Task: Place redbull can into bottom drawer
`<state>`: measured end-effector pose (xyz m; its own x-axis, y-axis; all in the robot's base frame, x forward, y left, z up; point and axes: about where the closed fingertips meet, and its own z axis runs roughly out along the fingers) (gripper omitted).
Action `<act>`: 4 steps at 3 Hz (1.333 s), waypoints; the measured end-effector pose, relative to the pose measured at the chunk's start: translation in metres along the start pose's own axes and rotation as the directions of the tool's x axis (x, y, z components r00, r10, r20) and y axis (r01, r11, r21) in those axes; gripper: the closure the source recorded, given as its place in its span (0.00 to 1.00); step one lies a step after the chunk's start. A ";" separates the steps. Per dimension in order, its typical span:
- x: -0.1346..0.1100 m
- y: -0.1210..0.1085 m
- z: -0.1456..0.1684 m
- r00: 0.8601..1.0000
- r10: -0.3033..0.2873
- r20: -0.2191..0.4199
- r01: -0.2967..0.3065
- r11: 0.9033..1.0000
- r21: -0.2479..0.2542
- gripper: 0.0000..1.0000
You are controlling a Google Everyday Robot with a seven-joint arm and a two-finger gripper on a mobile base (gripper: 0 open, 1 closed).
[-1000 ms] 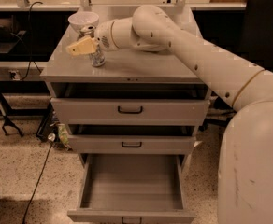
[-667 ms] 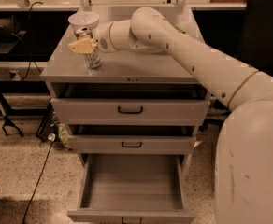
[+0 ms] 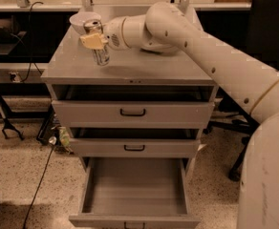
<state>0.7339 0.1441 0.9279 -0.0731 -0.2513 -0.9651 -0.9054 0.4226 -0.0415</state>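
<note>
Bottom drawer [image 3: 134, 194] is pulled out; only its grey floor shows. Top drawer [image 3: 177, 113] and middle drawer [image 3: 170, 147] each stand a crack open with the insides in shadow, so I can't tell what they hold. Bowl [image 3: 80, 20] sits at the back left of the worktop [image 3: 149, 68], just behind the can [image 3: 101, 57]; I can't see into it from here.

Can is not in the drawer yet. It's over the left part of the worktop in my hand [image 3: 97, 41], leaning slightly, tab end up. Hand is clamped on its upper half, with one pale finger [image 3: 93, 40] across the front. I can't tell whether the base touches the worktop or is just off it.

Arm [image 3: 197, 35] comes in from the right and crosses above the worktop, wrist roughly level, hand pointing left.

Versus 1 s ago: hand and can sit a bit higher and further right, and the can's top still shows above the finger. Bowl and all three drawers are unchanged.
</note>
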 end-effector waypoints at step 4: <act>0.040 0.116 -0.157 1.000 0.006 0.013 -0.005 0.997 -0.083 1.00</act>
<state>0.5604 0.0464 0.9253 -0.0735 -0.2374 -0.9686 -0.9366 0.3501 -0.0148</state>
